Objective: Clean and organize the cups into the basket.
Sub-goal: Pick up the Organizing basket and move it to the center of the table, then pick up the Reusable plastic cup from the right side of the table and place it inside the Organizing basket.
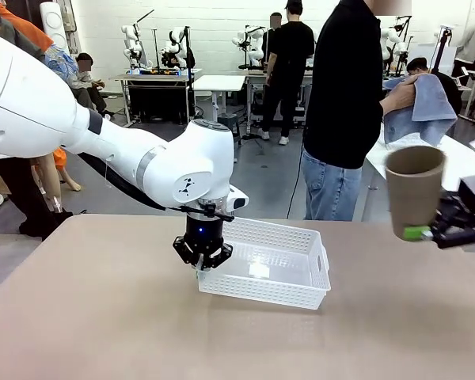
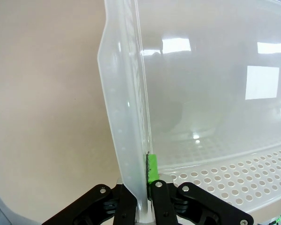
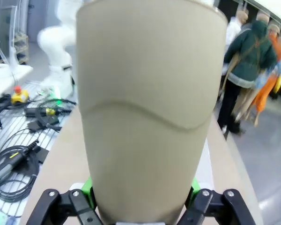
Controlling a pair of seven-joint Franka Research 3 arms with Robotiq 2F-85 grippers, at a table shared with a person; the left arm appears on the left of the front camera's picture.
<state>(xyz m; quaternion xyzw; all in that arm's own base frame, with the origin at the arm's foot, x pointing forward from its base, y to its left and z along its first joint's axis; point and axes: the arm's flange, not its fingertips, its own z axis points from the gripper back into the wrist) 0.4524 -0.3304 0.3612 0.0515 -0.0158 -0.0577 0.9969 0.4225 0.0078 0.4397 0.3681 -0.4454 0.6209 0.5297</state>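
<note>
The white lattice basket (image 1: 285,269) rests on the table at the middle. My left gripper (image 1: 202,261) is shut on the rim of its near-left corner; in the left wrist view the basket wall (image 2: 124,140) stands pinched between the fingers, one green pad (image 2: 152,168) showing. At the right, a taupe-brown cup (image 1: 414,190) is held upright above the table edge, my right gripper (image 1: 435,232) shut on its lower part. The cup (image 3: 147,122) looms large in the right wrist view, with the gripper (image 3: 143,204) clamped around its base.
A person in black stands at the far side of the table, holding a blue cloth (image 1: 419,111) in raised hands. The tan table (image 1: 103,317) has free room left of and in front of the basket. Cables lie on the slotted metal bench beside the table.
</note>
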